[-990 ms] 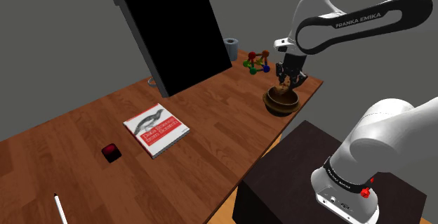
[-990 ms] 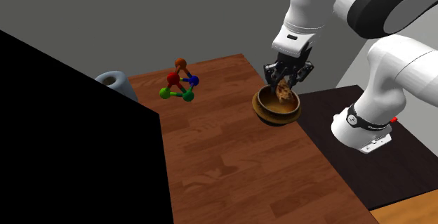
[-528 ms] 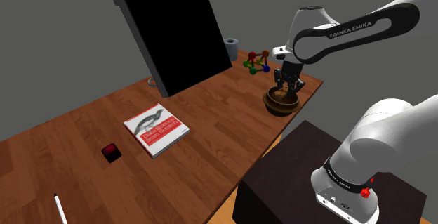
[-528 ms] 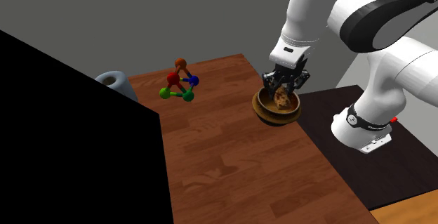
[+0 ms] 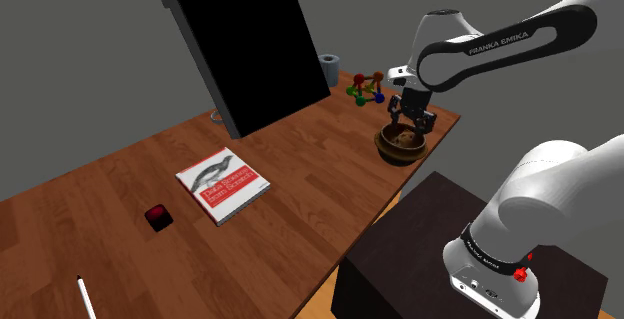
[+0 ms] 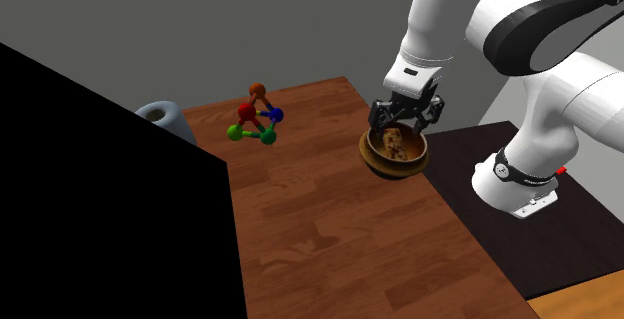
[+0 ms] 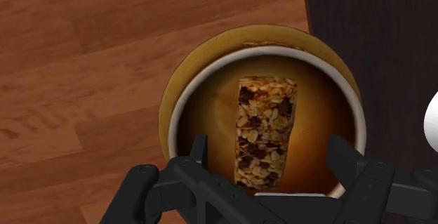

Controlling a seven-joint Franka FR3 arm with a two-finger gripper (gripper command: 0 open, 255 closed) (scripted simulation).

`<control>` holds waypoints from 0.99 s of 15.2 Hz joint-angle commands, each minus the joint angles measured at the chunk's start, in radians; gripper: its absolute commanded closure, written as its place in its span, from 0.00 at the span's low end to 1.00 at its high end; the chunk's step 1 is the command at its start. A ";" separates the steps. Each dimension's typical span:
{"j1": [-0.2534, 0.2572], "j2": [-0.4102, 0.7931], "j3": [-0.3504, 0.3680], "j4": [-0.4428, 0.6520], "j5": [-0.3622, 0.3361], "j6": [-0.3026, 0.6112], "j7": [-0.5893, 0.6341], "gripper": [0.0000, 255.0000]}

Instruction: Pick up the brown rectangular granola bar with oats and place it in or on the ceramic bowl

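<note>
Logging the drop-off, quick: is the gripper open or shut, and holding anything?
Gripper: open, holding nothing; the granola bar lies in the bowl.

the arm (image 5: 500, 42) points its black gripper (image 7: 270, 152) straight down, 2 fingers (image 7: 199, 152) spread apart.

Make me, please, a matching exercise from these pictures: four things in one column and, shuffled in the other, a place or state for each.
Things:
1. granola bar
2. book
3. ball-and-stick toy
4. fingers

Places or states:
A. standing apart above the bowl
B. lying flat between the red block and the black board
C. lying inside the bowl
D. near the grey roll at the table's far end

Pairs: 1-C, 2-B, 3-D, 4-A.
</note>
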State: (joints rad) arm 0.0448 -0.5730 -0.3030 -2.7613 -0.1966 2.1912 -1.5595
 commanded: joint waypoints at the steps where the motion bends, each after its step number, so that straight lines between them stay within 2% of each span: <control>1: 0.000 0.000 0.000 0.000 0.000 0.000 0.000 0.00; 3: 0.000 0.000 0.000 0.000 0.000 0.000 0.000 0.00; 7: 0.002 -0.068 0.024 0.088 0.015 -0.155 0.000 0.00; 15: 0.002 -0.068 0.024 0.088 0.015 -0.155 0.000 0.00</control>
